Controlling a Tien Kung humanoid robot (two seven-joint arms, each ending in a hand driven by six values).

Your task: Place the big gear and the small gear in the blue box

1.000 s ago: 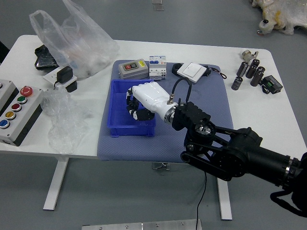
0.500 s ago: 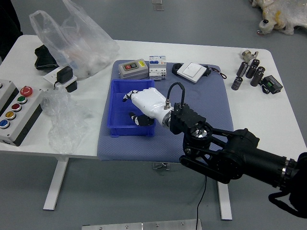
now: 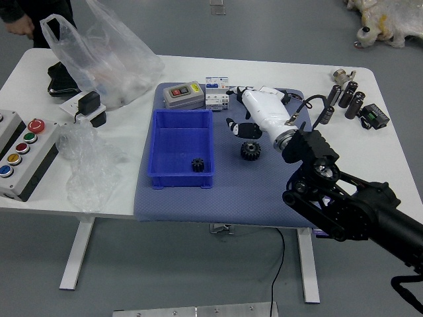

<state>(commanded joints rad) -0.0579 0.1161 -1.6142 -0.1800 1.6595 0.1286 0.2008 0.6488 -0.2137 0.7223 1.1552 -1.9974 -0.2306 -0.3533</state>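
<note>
My right hand [image 3: 239, 111] is over the blue mat, right of the blue box, its fingers spread and holding nothing. The big gear [image 3: 250, 150], black and toothed, lies on the mat just below the hand, nearer the table's front edge. Inside the blue box [image 3: 153, 142], toward its near right corner, lies the small black gear [image 3: 197, 164]. My left hand is out of view.
Behind the box stand a grey device [image 3: 183, 96] and white-blue blocks [image 3: 217, 99]. A white device [image 3: 263, 97] is partly behind my hand. Plastic bags and a button panel [image 3: 26, 155] are left, dark cylinders right. A person's hand [image 3: 21, 27] hangs beyond the far left.
My right hand has moved right and away from the blue box, uncovering both gears. A person has come into view at the far left.
</note>
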